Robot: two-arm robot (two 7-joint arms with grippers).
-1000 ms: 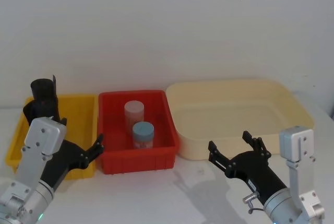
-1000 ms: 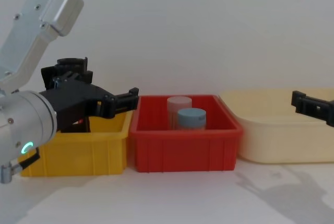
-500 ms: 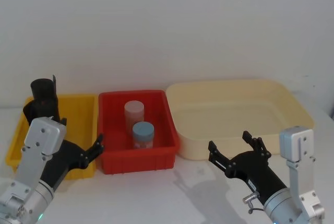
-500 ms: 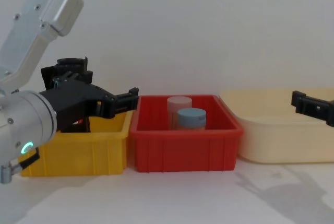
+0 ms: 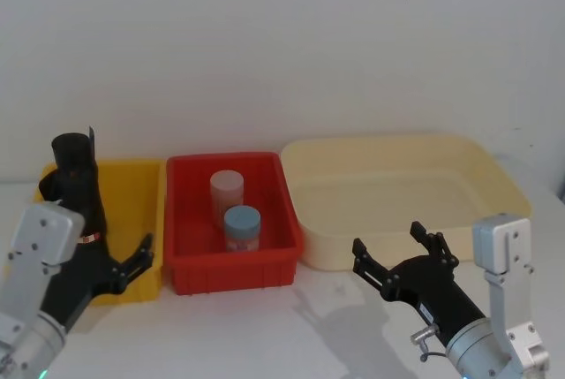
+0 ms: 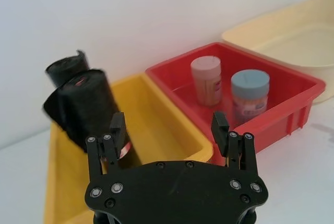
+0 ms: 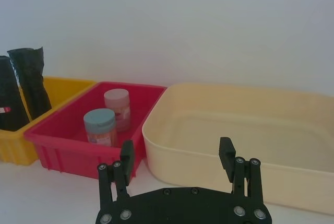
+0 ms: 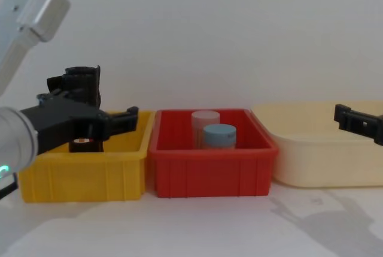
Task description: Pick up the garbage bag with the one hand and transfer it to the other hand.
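The garbage bag (image 6: 86, 106), a thick black roll with a red-and-white label, stands upright at the far left of the yellow bin (image 6: 156, 114). A slimmer black roll (image 6: 63, 68) stands just behind it. In the head view the garbage bag (image 5: 78, 180) rises above my left wrist. My left gripper (image 6: 168, 121) is open, low over the yellow bin's front, with one finger beside the bag and nothing between its fingers. From the chest, the left gripper (image 8: 87, 107) overlaps the garbage bag (image 8: 84, 83). My right gripper (image 5: 387, 239) hovers open in front of the cream tub.
A red bin (image 5: 190, 269) in the middle holds a pink-lidded jar (image 5: 226, 188) and a blue-lidded jar (image 5: 241, 223). A large cream tub (image 5: 309, 246) stands to its right. White tabletop runs in front of all three containers, with a white wall behind.
My left gripper has swung left, from the gap between the yellow and red bins to the yellow bin by the bag. The right arm has not moved.
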